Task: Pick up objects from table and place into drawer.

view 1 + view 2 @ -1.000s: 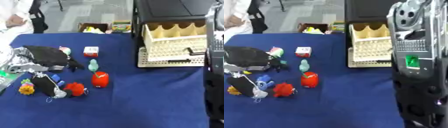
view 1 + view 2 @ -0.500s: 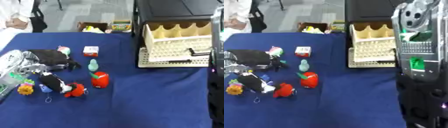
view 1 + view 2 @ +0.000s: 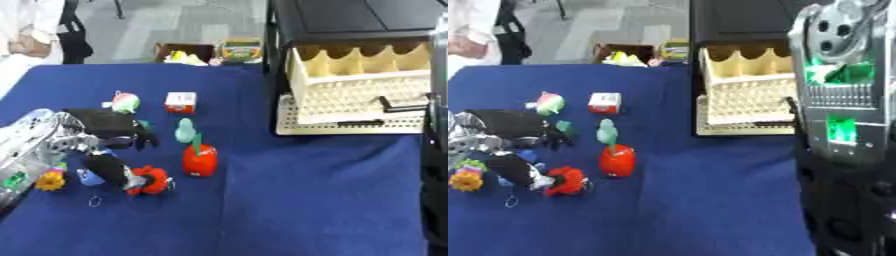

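I had the left hand low over the toys, fingers open near the red spiky toy. The open drawer sat well apart, so nothing was lifted yet.

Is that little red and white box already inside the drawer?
No, the red and white box sits on the blue table, well to the left of the open cream drawer.
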{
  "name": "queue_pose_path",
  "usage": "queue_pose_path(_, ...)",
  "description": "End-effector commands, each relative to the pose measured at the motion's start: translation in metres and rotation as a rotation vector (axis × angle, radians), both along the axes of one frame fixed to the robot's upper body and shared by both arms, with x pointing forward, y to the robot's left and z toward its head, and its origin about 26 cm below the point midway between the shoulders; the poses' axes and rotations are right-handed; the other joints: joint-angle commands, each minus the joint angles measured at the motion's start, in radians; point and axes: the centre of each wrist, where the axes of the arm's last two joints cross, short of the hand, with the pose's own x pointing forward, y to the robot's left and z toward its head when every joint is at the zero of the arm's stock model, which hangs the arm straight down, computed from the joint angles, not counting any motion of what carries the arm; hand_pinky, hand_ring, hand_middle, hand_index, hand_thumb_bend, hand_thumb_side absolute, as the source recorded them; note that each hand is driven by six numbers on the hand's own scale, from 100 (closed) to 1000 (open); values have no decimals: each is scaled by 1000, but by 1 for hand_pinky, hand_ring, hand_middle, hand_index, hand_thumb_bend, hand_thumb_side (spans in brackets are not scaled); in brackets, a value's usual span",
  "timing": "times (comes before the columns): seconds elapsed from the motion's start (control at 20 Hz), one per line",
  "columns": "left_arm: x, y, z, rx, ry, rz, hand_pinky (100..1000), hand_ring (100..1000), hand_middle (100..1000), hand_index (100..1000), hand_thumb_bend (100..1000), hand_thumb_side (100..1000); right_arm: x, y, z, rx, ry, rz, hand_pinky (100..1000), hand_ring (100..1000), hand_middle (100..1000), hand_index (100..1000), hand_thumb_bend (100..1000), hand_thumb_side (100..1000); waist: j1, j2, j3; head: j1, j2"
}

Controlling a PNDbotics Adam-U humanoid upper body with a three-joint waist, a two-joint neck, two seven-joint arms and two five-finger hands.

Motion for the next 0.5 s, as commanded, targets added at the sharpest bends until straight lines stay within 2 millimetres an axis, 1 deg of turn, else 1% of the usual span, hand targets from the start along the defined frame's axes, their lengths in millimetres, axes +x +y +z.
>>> queue_pose_path(0.05,-4,4,11,32,-25,-17,569,754,722,963,356,723,-2,-5,9,26,-18,-24,648,654,667,825,100,1000,0,-17,0,4,7)
queue_pose_path(0.2,-6,5,12,56,-24,-28,573,760,730,967,369,676,3,-7,11,54,7,-73,656,656,665,823,100,990,-1,-18,-3,10,10)
queue_pose_path(0.35,-6,7,10,83,-19,-22,573,763,736,967,380,653,7,-10,16,74,6,-121,652,652,659,820,100,977,-3,-18,-9,21,8)
queue_pose_path(0.5,-4,8,8,98,-23,-20,570,762,733,965,387,637,9,-10,18,81,0,-133,651,650,658,817,100,974,-5,-17,-12,22,4)
